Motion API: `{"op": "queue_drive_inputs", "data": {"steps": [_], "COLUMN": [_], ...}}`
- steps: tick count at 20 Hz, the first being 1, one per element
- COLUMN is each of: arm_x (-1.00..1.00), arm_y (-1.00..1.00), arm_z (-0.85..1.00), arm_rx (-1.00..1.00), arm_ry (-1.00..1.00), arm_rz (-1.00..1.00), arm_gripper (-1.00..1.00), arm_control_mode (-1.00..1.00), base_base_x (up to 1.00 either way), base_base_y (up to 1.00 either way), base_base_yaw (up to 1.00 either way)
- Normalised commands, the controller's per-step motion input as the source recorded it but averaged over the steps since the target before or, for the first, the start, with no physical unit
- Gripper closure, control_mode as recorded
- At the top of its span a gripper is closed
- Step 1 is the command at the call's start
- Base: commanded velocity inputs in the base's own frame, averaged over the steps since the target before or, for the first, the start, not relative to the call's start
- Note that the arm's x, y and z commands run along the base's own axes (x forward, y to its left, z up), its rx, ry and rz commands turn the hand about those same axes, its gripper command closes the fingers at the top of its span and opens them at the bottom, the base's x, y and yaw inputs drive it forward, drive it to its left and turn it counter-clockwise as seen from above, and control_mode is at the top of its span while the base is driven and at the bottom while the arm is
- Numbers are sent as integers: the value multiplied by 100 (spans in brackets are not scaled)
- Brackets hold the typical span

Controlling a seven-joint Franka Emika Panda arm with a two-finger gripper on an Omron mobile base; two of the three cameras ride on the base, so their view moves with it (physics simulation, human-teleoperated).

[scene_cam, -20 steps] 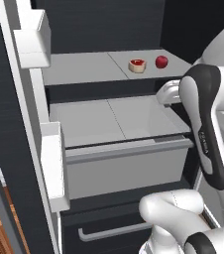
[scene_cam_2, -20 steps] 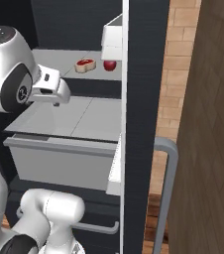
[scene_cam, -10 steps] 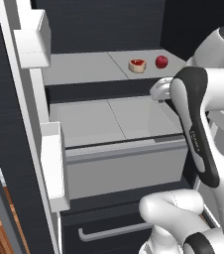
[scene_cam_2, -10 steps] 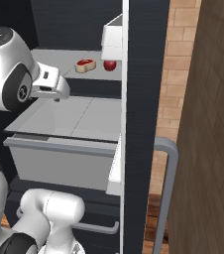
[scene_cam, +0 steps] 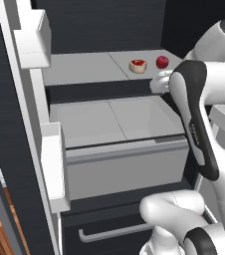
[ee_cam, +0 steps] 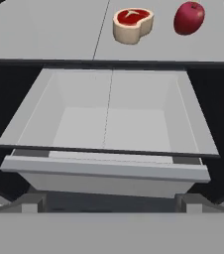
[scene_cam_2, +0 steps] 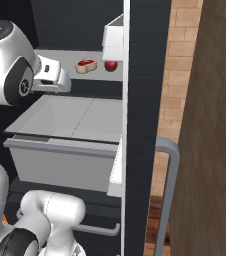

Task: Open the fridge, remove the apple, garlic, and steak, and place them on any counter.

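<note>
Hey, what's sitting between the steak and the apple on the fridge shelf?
Nothing: in the hand view, bare grey shelf separates the steak and the apple.

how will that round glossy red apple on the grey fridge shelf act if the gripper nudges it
The round glossy red apple would probably roll: it is round, and the flat grey fridge shelf looks smooth. Its shine suggests a slippery skin. The flat red steak with its pale rim lies close beside it, so a sideways push might bump it.
</note>
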Motion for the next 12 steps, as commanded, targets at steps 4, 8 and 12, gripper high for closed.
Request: {"op": "queue_drive_inputs", "data": {"steps": [4,8,12], "arm_x": [18,38,59], "arm_y": [0,0,0], "arm_z": [12,2,0], "arm_rx": [0,0,0], "arm_ry": [-10,-5,0], "arm_rz": [-1,-4,-4], "arm_gripper": [-100,-100,-100], "arm_control_mode": [-100,-100,-100], "base_base_x": [0,0,0], "base_base_y": [0,0,0], "base_base_yaw": [0,0,0]}}
